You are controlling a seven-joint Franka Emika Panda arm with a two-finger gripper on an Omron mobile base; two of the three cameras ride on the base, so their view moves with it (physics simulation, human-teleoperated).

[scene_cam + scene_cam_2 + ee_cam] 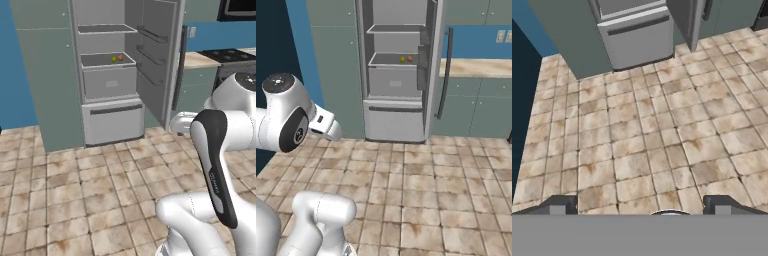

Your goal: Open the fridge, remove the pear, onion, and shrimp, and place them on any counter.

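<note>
The fridge stood with its door swung wide to the right, the long dark bar handle upright on the door's outer edge. On the second shelf, above the closed bottom drawer, two small round things sat side by side, almost touching: the yellow-green pear on the left and the reddish-brown onion on the right. Both also showed in the right base view, pear and onion, near the shelf's front right. The shrimp could not be made out from this far off.

The pincer was released, its two dark tips spread wide at the bottom of the hand view, nothing between them. It looked down at bare tiled floor, with the fridge's lower drawer ahead at the top of that view.

The relation that mattered — the fruit lay well ahead of and above the pincer, across a stretch of open floor. Pear and onion were near-round, so neither had a long axis to line up with; the pair itself ran left to right along the shelf front. Judged from this, the base needed to close in and the arm to lift before any reach. The tan countertop lay to the right behind the door.
</note>
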